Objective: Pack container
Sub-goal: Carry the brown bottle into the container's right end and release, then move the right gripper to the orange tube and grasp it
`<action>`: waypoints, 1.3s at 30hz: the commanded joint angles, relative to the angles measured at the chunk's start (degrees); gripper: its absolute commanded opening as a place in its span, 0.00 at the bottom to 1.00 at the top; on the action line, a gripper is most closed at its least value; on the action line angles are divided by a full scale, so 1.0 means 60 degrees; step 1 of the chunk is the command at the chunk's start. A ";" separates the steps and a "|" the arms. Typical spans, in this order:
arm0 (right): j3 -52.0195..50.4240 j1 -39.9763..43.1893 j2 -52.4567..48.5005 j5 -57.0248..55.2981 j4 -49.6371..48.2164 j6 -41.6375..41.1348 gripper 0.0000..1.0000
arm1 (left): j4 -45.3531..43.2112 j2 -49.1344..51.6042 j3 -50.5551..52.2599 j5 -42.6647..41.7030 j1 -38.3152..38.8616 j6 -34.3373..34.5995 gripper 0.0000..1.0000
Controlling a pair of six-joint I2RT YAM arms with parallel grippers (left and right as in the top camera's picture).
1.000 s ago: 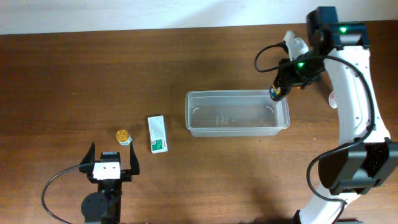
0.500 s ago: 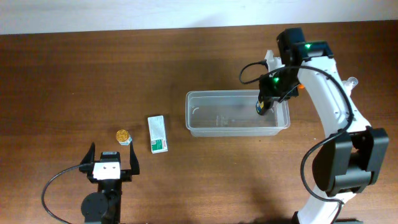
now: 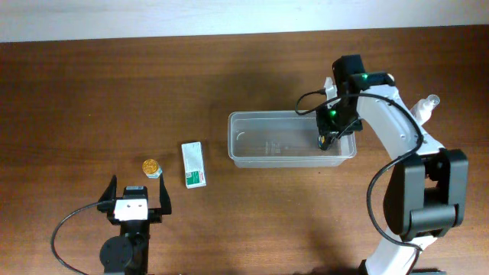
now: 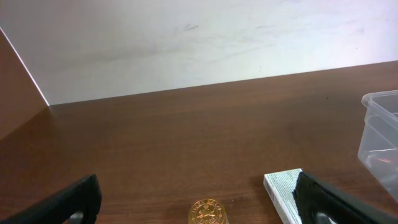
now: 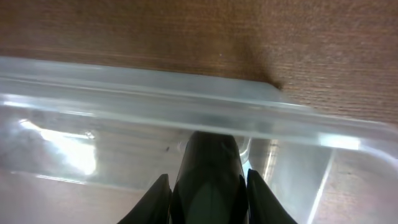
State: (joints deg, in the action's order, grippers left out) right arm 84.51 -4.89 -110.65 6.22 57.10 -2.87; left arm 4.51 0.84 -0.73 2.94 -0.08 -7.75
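The right gripper [image 3: 327,140] is clamped on a dark bottle [image 5: 208,168], holding it inside the right end of the clear container [image 3: 284,115], which sits mid-tabletop [image 3: 92,92]. The left gripper [image 3: 138,192] rests with fingers apart, near a small box [image 3: 193,164] and a gold-capped jar [image 3: 152,166].

Dark object [image 5: 208,152] in right tool [image 5: 208,177] is cut off below.

The left pincer [image 3: 138,189] sits spread wide, while the right pincer [image 3: 327,140], arm reaching forward, clamps a dark object [image 5: 208,165].
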 commanded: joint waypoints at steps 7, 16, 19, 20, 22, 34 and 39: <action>-0.0430 -0.0084 0.0109 -0.0157 -0.0415 -0.0102 0.25 | 0.0015 -0.0073 0.0033 -0.0106 -0.0044 -0.0124 0.99; -0.0426 -0.0084 0.0109 -0.0801 -0.0550 -0.0102 0.35 | 0.0015 -0.0073 0.0033 -0.0106 -0.0044 -0.0124 0.99; -0.0423 -0.0084 0.0113 -0.0798 -0.0670 -0.0102 0.35 | 0.0015 -0.0073 0.0033 -0.0106 -0.0044 -0.0124 0.99; -0.0401 -0.0084 0.0113 -0.0801 -0.0678 -0.0102 0.36 | 0.0015 -0.0073 0.0033 -0.0106 -0.0044 -0.0124 0.99; -0.0288 -0.0084 0.0113 -0.0798 -0.0663 -0.0102 0.37 | 0.0015 -0.0073 0.0033 -0.0106 -0.0044 -0.0124 0.99; 0.1865 -0.0080 0.0186 -0.0798 0.1093 -0.0098 0.41 | 0.0015 -0.0073 0.0033 -0.0106 -0.0044 -0.0124 0.99; 0.3508 0.0015 0.0186 -0.0841 0.1923 -0.0098 0.44 | 0.0015 -0.0073 0.0033 -0.0106 -0.0044 -0.0124 0.99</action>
State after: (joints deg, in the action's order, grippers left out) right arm 100.31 -4.86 -110.63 2.33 67.79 -3.09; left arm 4.51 0.84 -0.73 2.94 -0.10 -7.75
